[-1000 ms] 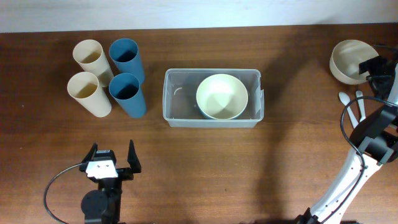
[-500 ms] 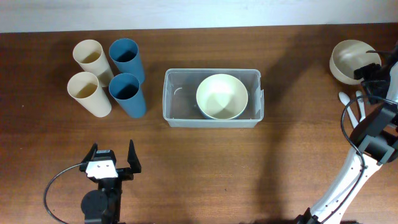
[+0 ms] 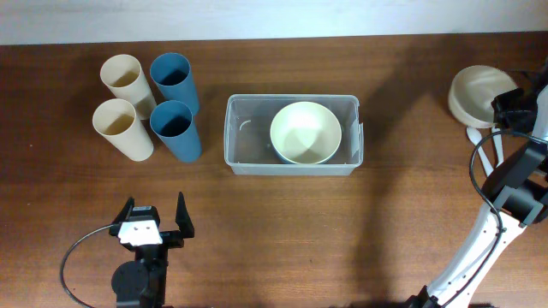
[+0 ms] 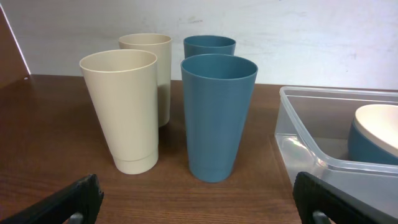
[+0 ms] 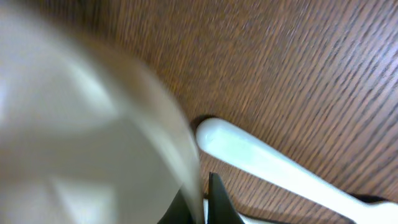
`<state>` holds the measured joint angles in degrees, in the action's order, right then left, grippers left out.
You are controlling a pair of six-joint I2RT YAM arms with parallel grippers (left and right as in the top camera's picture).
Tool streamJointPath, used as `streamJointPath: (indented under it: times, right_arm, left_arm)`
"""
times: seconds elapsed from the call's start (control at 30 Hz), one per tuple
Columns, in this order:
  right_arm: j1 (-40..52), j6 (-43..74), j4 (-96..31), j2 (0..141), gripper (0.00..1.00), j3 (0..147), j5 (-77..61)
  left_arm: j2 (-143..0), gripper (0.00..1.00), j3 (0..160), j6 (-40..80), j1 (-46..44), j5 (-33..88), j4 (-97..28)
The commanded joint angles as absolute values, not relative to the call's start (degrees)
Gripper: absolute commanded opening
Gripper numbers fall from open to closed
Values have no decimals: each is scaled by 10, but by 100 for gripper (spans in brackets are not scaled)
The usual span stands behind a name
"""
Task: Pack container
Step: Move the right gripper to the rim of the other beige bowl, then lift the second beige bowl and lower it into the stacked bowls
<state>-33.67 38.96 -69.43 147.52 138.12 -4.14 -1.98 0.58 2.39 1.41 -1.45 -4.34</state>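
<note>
The clear plastic container (image 3: 244,137) stands mid-table with a pale green bowl (image 3: 305,133) inside it; the left wrist view shows the container's rim (image 4: 311,143) and a blue bowl (image 4: 367,140) under the pale one. At the far right, a beige bowl (image 3: 475,92) sits tilted, and my right gripper (image 3: 503,104) is shut on its rim. The right wrist view shows the bowl wall (image 5: 74,137) pinched between the fingers of that gripper (image 5: 204,199). My left gripper (image 3: 156,218) rests open near the front left, nothing between its fingers (image 4: 68,202).
Two beige cups (image 3: 126,81) (image 3: 122,128) and two blue cups (image 3: 175,81) (image 3: 176,130) stand left of the container. White spoons (image 3: 476,141) lie just below the beige bowl; one spoon (image 5: 261,158) shows beside the right fingers.
My right gripper has closed on the beige bowl's rim, and the bowl has shifted slightly left and tipped. The left arm has not moved.
</note>
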Motion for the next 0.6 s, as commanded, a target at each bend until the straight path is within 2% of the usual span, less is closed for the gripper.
streamJointPath:
  times: [0.0,0.27,0.57]
  right_arm:
    - [-335,375,-697,1482,4,1380,-91]
    - [-334,343,-745,1439,4,1483,-181]
    - [-276,251,-972,1336,4,1755,-295]
  left_arm:
    - [-19,100,5,19,13,-6,-48]
    - [-19,100,5,19,13,-6,-48]
    - [-19,100,5,19,13,-6,-48]
